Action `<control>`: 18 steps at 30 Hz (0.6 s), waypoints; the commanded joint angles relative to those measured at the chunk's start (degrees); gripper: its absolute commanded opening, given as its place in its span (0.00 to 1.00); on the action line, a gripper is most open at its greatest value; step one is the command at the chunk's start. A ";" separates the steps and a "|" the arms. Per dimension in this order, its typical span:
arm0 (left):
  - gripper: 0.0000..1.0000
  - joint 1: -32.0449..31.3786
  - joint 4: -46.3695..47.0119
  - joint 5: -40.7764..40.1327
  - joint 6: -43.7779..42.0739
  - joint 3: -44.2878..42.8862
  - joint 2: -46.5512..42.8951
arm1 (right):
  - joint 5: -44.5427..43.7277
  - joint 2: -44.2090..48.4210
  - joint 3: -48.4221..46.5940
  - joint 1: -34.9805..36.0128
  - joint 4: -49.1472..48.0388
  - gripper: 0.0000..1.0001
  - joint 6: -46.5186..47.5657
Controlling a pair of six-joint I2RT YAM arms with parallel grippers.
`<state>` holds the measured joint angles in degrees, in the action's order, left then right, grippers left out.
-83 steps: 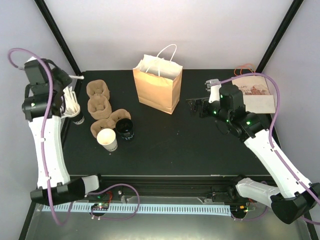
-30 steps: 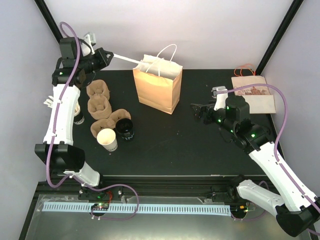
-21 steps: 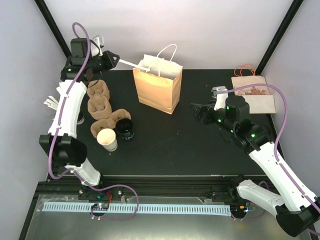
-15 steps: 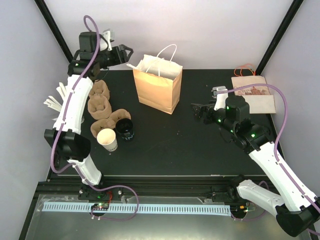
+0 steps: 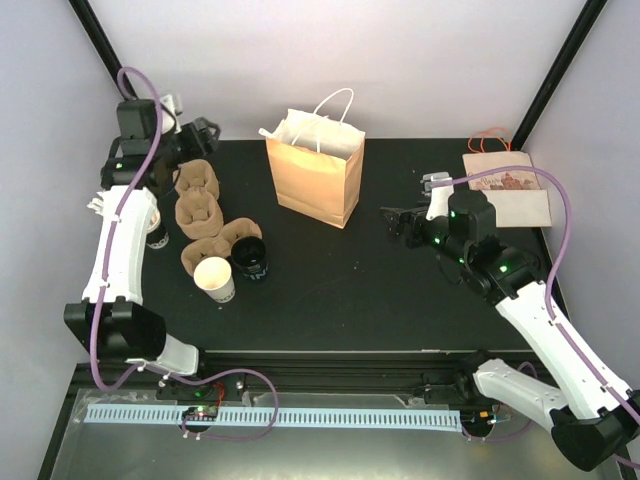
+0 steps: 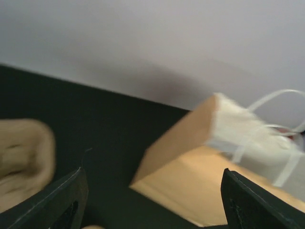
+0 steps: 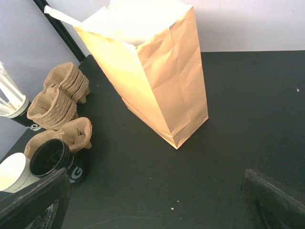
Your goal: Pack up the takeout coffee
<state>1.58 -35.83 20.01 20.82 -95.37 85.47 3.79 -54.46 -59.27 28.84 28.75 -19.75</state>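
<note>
The brown paper bag (image 5: 315, 180) stands upright at the back middle, and a white wrapped straw (image 5: 268, 132) pokes out of its top left corner. A white cup (image 5: 215, 278) and a black cup (image 5: 250, 258) sit side by side at the left, next to a pulp cup carrier (image 5: 215, 243). My left gripper (image 5: 203, 136) hangs open and empty in the air, well left of the bag. In the blurred left wrist view the bag (image 6: 209, 167) fills the right side. My right gripper (image 5: 393, 222) is open to the right of the bag, facing the bag (image 7: 157, 71) and the straw (image 7: 64, 16).
Two stacks of pulp carriers (image 5: 197, 197) lie behind the cups. A black cup holding white straws (image 5: 153, 230) stands at the far left, partly behind my left arm. A flat printed paper bag (image 5: 510, 188) lies at the back right.
My left gripper carried the white straw to the bag's top, opened and let it go there, then swung back to the left. The right arm has barely moved.
</note>
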 commanded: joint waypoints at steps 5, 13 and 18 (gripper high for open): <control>0.73 3.14 -14.87 -28.80 0.09 4.23 -2.39 | 1.70 -1.23 -0.17 -0.10 -0.54 1.00 1.23; 0.56 3.49 -13.60 -44.09 -2.27 5.38 1.46 | 3.17 -2.85 -1.03 -0.11 1.31 1.00 4.09; 0.57 3.86 -16.60 -50.57 -0.81 3.06 4.47 | 4.68 -5.70 -3.41 -0.10 4.02 1.00 6.18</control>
<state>4.84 -49.39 -21.76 19.75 -89.34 88.03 6.57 -58.50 -59.86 28.84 30.50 -16.34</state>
